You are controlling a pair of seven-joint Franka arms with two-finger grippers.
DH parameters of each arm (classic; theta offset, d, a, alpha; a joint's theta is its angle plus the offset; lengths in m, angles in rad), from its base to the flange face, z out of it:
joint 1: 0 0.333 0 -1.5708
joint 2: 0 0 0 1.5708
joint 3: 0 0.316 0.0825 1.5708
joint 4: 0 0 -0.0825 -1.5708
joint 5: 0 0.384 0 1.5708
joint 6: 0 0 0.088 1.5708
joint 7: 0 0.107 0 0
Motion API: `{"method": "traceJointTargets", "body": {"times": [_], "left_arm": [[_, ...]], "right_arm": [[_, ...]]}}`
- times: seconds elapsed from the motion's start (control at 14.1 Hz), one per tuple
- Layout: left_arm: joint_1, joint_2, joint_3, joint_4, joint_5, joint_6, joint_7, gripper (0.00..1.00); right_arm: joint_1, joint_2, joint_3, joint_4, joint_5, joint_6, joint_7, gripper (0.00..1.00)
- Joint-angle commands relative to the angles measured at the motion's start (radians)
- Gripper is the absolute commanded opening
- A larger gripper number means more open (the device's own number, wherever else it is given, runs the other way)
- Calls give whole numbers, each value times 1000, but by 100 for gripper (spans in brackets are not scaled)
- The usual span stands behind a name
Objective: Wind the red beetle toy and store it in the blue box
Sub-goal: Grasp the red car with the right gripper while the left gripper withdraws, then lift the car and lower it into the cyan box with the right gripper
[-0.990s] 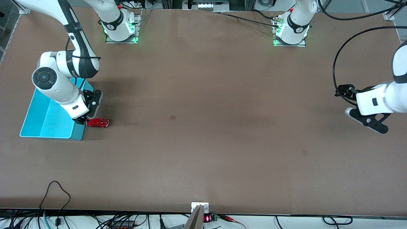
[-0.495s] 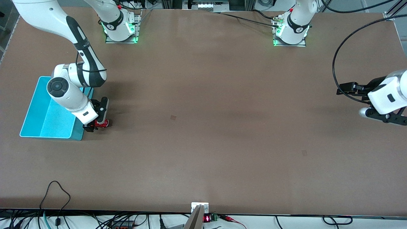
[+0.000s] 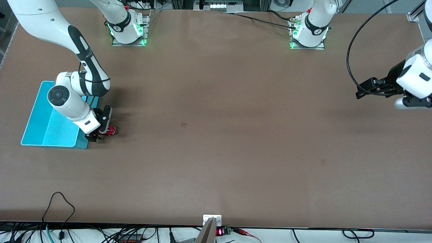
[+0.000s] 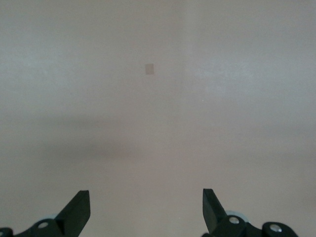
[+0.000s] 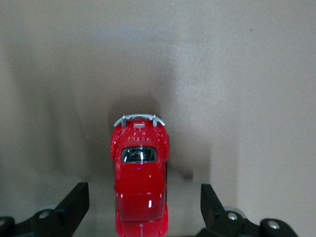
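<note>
— Front view: where's your tiny glossy red beetle toy car?
— On the table beside the cyan open-top plastic box, between your right gripper's spread fingers, untouched.
— Left gripper?
— Waiting, fingers apart, over bare brown table.

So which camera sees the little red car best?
The right wrist view. The tiny glossy red toy car fills the middle, between the open right gripper fingers, roof and silver bumper clear. The front view shows only a red speck half hidden by that gripper. The left wrist view shows none of it.
</note>
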Motion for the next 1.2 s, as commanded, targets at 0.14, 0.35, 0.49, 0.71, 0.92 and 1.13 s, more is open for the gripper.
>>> {"method": "traceJointTargets", "body": {"times": [0.14,0.35,0.49,0.71,0.92,1.13], "left_arm": [[-80,-75,21,-109,57,4,-14,100],[-75,-66,22,-102,41,15,-11,100],[-75,-65,24,-93,22,12,-11,100],[-77,-65,16,-92,22,10,-13,100],[-75,-65,15,-92,24,6,-11,100],[-77,-65,15,-86,24,4,-11,100]], "right_arm": [[-11,6,9,0,-14,22,-12,52],[-8,3,9,0,-13,20,-9,0],[-6,-2,9,5,-2,14,12,0],[9,-40,16,12,9,-50,107,0],[61,-124,16,57,120,-212,254,0],[63,-201,13,123,188,-373,362,0]]}}
